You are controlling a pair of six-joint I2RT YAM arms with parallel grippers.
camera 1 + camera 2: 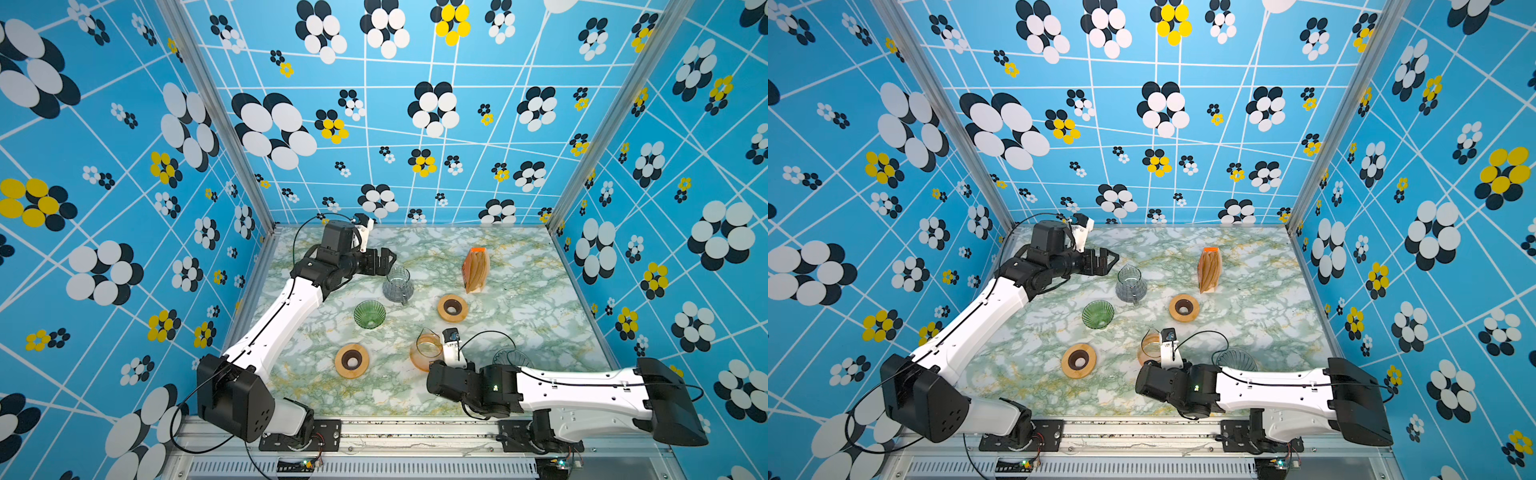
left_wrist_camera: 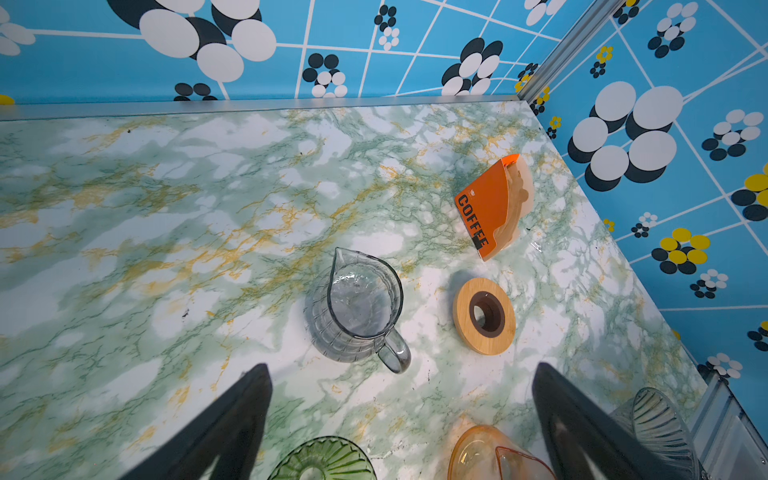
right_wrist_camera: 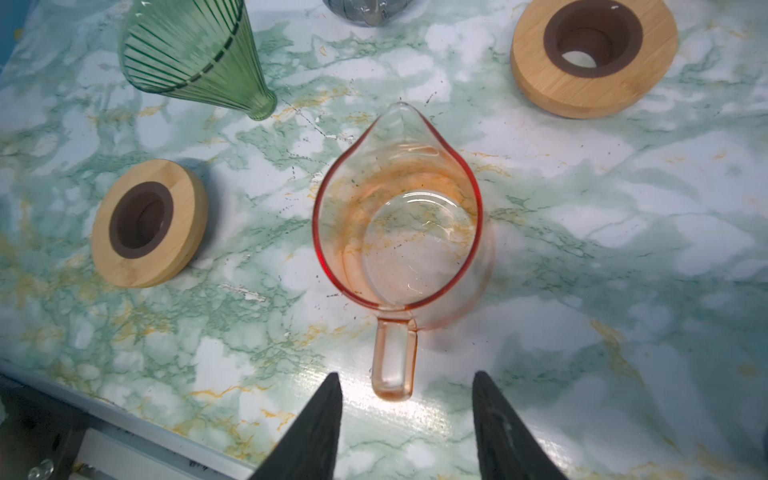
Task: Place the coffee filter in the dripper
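Nearest, our right gripper (image 3: 406, 374) has its jaws spread near the handle of the smooth orange glass pitcher (image 3: 399, 216), gripping nothing. Further, the ribbed green glass dripper (image 1: 369, 314) holds no filter. Farthest, the left gripper (image 2: 401, 365) has its jaws spread wide. The thin paper filters (image 2: 517, 195) stand in their orange pack (image 1: 475, 269), so we should pinch one gently.

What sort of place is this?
Probably a robot test booth staged as a coffee corner: two robot arms at a marbled table, a glass jug, a pack of coffee filters.
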